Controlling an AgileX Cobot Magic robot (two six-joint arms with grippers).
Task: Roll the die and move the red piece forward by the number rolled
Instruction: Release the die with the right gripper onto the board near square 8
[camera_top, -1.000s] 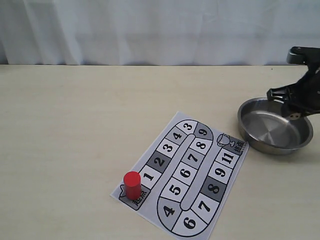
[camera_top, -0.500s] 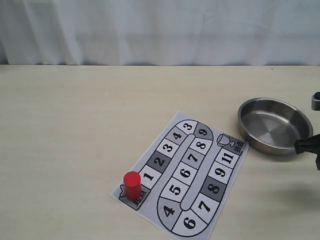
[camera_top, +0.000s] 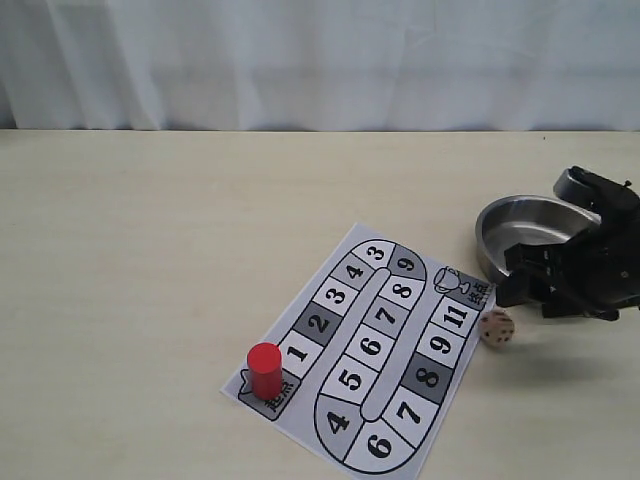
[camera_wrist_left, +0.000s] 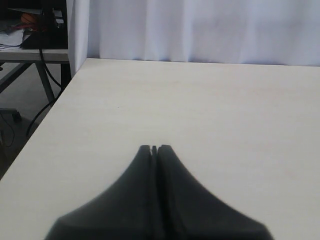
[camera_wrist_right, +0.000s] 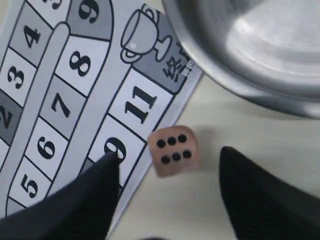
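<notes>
The die is falling, just let go, just off the board's right edge beside square 11; in the right wrist view the die shows six pips on top. My right gripper is open, its fingers wide apart on either side of the die and apart from it; in the exterior view the right gripper sits to the right of the die, in front of the bowl. The red piece stands upright on the start square at the board's lower left. My left gripper is shut on nothing over bare table.
A steel bowl stands right of the board, partly hidden by my right arm; the bowl's rim is close to the die. A white curtain hangs behind the table. The table's left edge shows in the left wrist view.
The right arm left the bowl and came down low over the table. The die, held over the bowl a second ago, is now falling from the opened right gripper.
</notes>
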